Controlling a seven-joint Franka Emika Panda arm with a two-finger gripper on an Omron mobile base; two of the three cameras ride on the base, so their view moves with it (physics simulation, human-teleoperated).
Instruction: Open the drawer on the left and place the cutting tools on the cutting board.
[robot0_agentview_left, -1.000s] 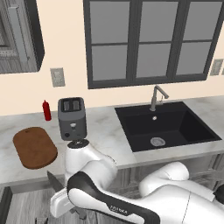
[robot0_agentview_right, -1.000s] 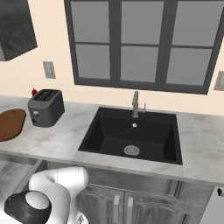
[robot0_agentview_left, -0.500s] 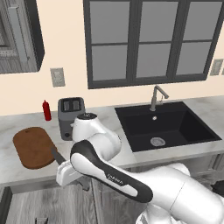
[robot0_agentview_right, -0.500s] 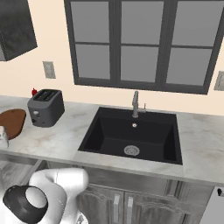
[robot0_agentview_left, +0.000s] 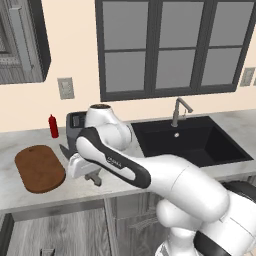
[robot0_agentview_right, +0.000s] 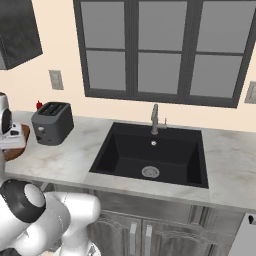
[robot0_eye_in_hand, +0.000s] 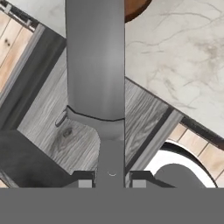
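Gripper (robot0_eye_in_hand: 112, 183) is pinched on the knife (robot0_eye_in_hand: 95, 61) by its dark handle, the grey blade running straight up to 12 o'clock in the hand view; the two tips press either side of the handle at the bottom. In the left base view I see the hand (robot0_agentview_left: 85, 167) hanging over the front edge of the counter (robot0_agentview_left: 30, 200), just beside the cutting board (robot0_agentview_left: 39, 167), which lies at its 9 o'clock. From the hand camera a sliver of the board's reddish rim shows past the blade tip, at about 1 o'clock.

I judge the step in hand to be carrying the knife across to the board. To do it well I'd keep the blade level, sweep toward 9 o'clock until the blade sits over bare wood, then lower until it lies flat before letting go (a drop from height could skid it off). The toaster (robot0_agentview_left: 75, 125) and the red bottle (robot0_agentview_left: 53, 126) stand behind, toward 12 o'clock, so I'd stay low and forward

The drawer (robot0_eye_in_hand: 65, 131) is below the hand, its grey wood grain visible
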